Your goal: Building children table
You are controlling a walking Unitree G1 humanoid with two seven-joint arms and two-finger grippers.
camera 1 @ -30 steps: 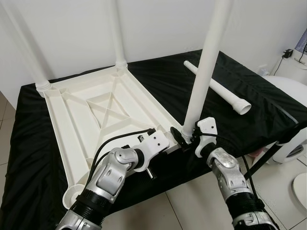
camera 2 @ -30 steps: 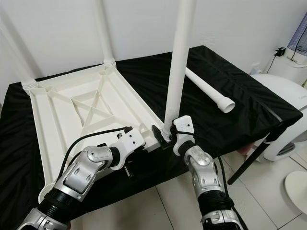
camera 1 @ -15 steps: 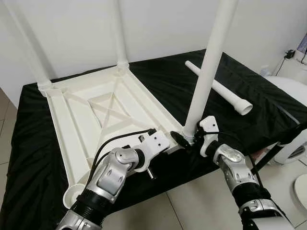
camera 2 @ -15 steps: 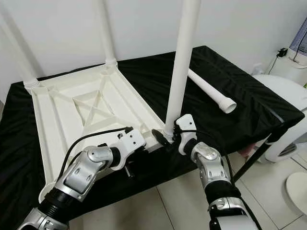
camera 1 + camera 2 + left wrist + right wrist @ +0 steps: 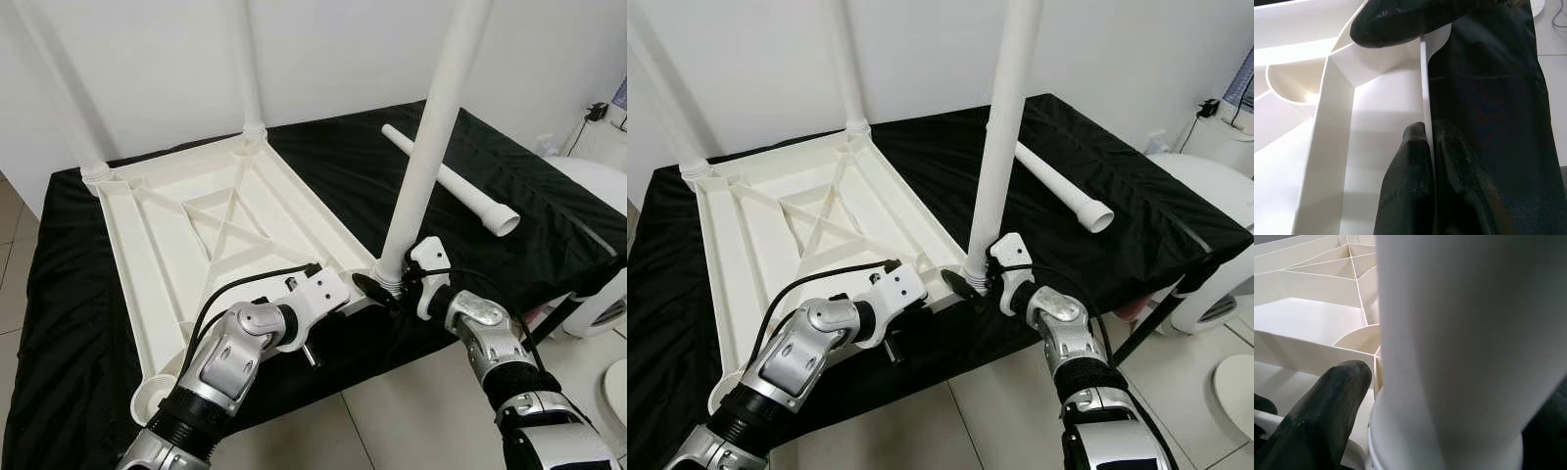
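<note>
Lower centre of the frame, the right gripper [image 5: 394,286] is open around the base of an upright leg [image 5: 428,147], seemingly seating it in the upturned tabletop [image 5: 186,235]; the left gripper [image 5: 1425,142] clamps the tabletop's rim, likely steadying it. A spare leg [image 5: 453,181] lies upper right on the black-draped counter [image 5: 59,323], white wall [image 5: 333,49] behind

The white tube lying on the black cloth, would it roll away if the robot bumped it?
Probably: the loose leg is round and smooth, lying flat on the cloth. Its wider end might make it curve. It looks hollow, so likely light.
</note>
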